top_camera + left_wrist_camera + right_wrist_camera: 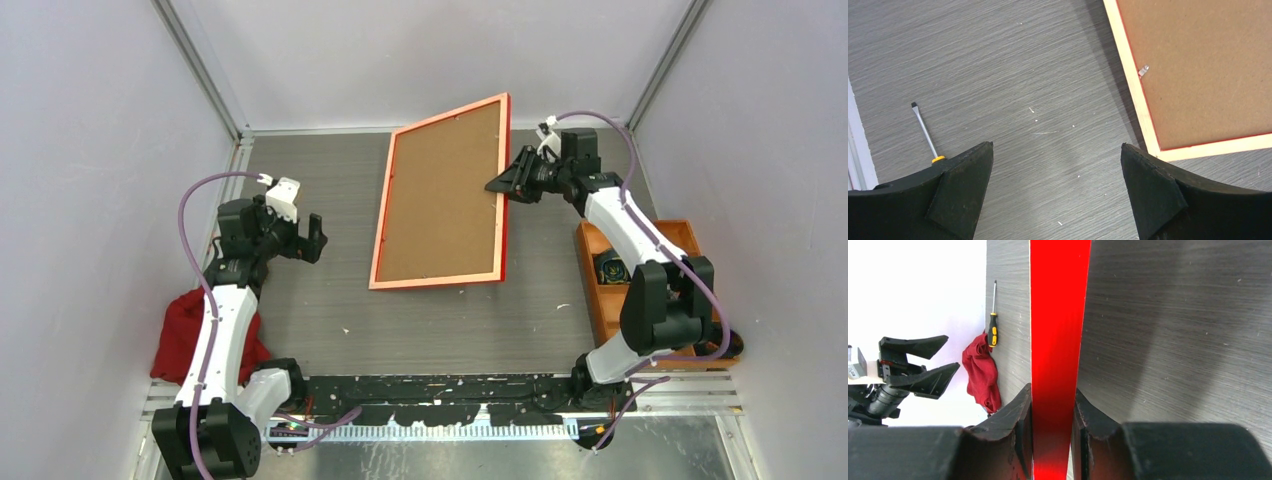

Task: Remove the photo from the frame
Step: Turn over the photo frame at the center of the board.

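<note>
At the frame (pixel 1058 315), the outstretched right hand (pixel 1053 397) clamps its rail.

The frame (pixel 437 281) is a large rectangle with thin bright red rails, turned back-side up so that its plain brown backing board (pixel 440 195) faces the top camera. It sits on the middle-to-far part of the table, tilted, with its right long rail raised and pinched between the fingers of the right gripper (pixel 497 186) and its left long rail lower. Seen from behind, the rim looks pale orange with a thin red line along the board's edge. A small clear clip (pixel 1143 70) sits on that edge. The photo is hidden behind the board.
</note>
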Robot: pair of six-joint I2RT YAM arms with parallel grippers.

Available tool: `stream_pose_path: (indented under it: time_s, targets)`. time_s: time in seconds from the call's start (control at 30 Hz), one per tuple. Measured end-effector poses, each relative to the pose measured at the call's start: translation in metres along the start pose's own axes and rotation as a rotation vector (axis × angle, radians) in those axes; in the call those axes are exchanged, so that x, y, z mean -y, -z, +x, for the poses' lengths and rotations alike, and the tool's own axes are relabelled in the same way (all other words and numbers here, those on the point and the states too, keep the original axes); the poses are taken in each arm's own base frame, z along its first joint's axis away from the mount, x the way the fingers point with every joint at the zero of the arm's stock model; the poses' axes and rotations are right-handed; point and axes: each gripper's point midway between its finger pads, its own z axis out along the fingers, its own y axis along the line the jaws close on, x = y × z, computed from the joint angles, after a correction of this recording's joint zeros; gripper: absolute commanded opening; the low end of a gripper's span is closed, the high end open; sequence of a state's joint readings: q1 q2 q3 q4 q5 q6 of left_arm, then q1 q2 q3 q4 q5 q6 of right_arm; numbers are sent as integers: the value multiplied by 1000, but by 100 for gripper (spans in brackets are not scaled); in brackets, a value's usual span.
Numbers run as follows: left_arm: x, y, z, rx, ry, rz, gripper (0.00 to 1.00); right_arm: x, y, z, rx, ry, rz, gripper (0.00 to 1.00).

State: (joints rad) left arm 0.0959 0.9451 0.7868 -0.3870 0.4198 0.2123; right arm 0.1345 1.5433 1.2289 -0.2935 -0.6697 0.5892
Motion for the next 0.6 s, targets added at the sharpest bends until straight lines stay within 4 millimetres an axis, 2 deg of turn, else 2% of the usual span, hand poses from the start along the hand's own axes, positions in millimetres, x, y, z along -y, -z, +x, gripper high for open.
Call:
stream_pose_path:
  time_s: [0.3, 0.4, 0.6]
  targets:
    - [0, 0, 0, 2, -1, 0, 99, 49, -30, 20, -123, -159, 37, 1]
    - [0, 0, -1, 2, -1, -1, 99, 59, -37, 25, -146, -167, 38, 8]
    - [0, 0, -1, 2, -1, -1, 99, 62, -42, 25, -147, -162, 14, 24]
